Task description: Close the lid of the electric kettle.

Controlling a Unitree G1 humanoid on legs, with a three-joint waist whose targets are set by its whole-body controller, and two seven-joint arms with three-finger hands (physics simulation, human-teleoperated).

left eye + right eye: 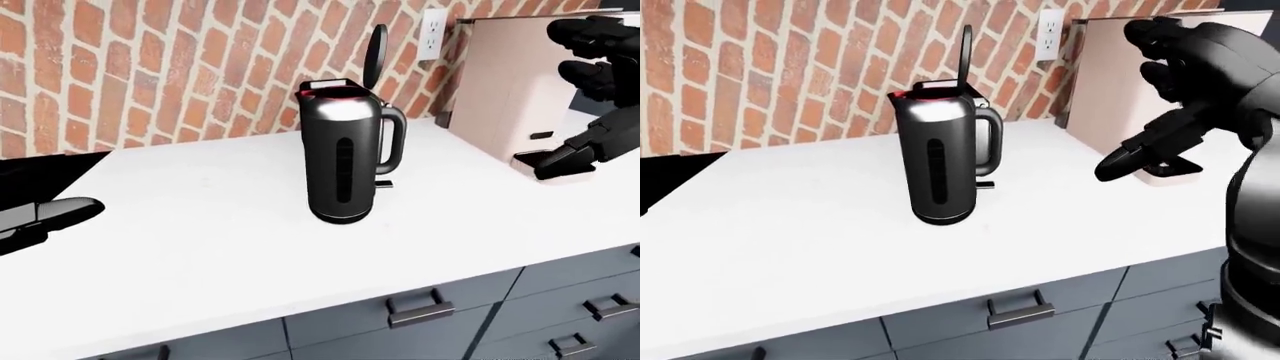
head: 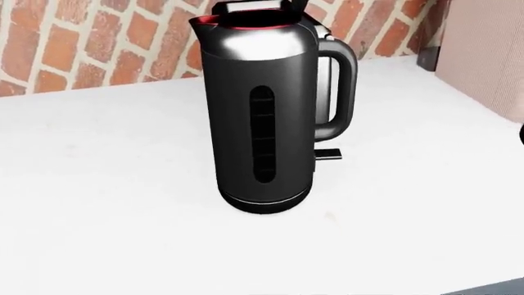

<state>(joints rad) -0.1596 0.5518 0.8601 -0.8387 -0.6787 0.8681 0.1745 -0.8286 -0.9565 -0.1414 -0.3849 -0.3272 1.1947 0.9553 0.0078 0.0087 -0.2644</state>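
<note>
Electric kettle (image 1: pixel 345 161) on white counter (image 1: pixel 200 232), lid (image 1: pixel 375 52) upright — right hand (image 1: pixel 1185 90) raised, fingers spread, touching nothing

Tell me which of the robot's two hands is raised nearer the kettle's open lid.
The right hand, lifted at lid height right of the electric kettle. The left hand hovers above the counter, far left.

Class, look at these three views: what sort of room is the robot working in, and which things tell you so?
Most likely a kitchen. An electric kettle with its lid up stands on a white counter, grey drawers sit below, and a brick wall with a power outlet runs behind.
</note>
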